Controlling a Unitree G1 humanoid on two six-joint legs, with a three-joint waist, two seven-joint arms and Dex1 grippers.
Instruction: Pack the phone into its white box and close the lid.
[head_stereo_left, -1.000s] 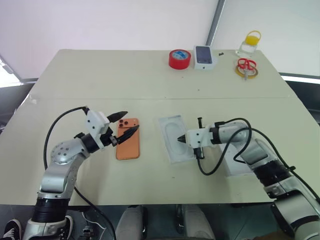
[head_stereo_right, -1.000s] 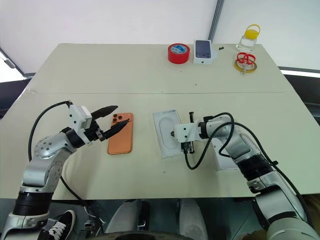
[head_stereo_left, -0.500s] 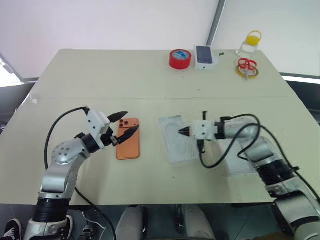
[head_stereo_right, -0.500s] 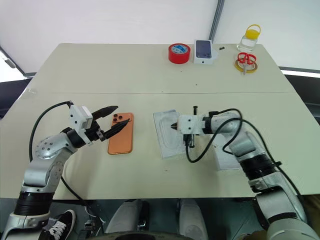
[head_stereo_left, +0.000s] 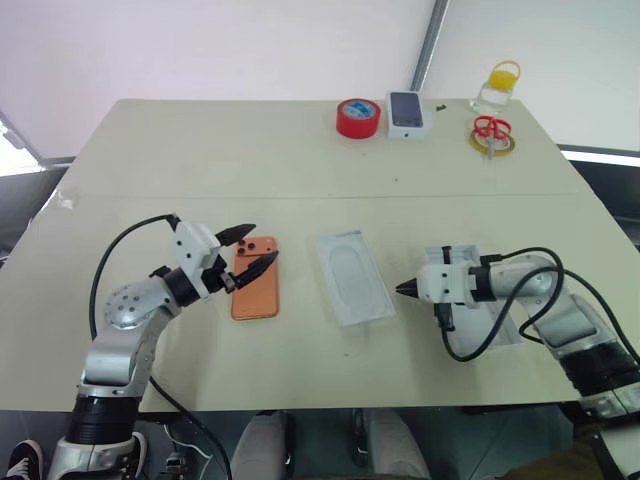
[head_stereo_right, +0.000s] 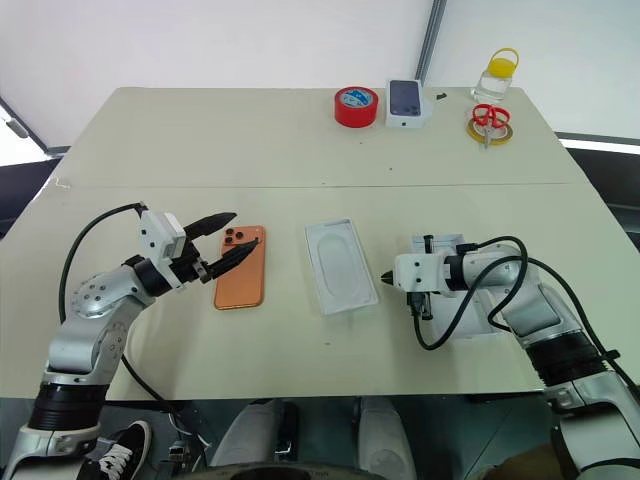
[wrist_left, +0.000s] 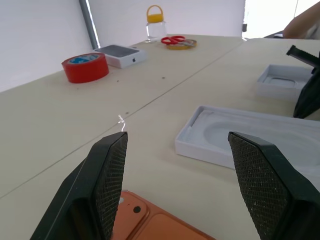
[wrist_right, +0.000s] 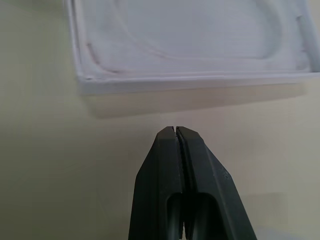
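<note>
phone (head_stereo_left: 256, 288): lies flat, back up, on the table (head_stereo_left: 250, 150), left of centre.
left gripper (head_stereo_left: 260, 243): spread wide, holding nothing, hovering over the phone's far left edge.
right gripper (head_stereo_left: 401, 290): pinched shut and empty, just right of the white box.
white box (head_stereo_left: 352, 277): shallow tray with an oval hollow, mid-table, just right of the phone.
lid (wrist_left: 274, 88): deeper shell at near right, partly under the right arm.
step: probably nudging the white box straight with the right gripper.
doing it well: keep the jaws shut, push gently against the box's side, keep it flat, then stop once it sits straight.
</note>
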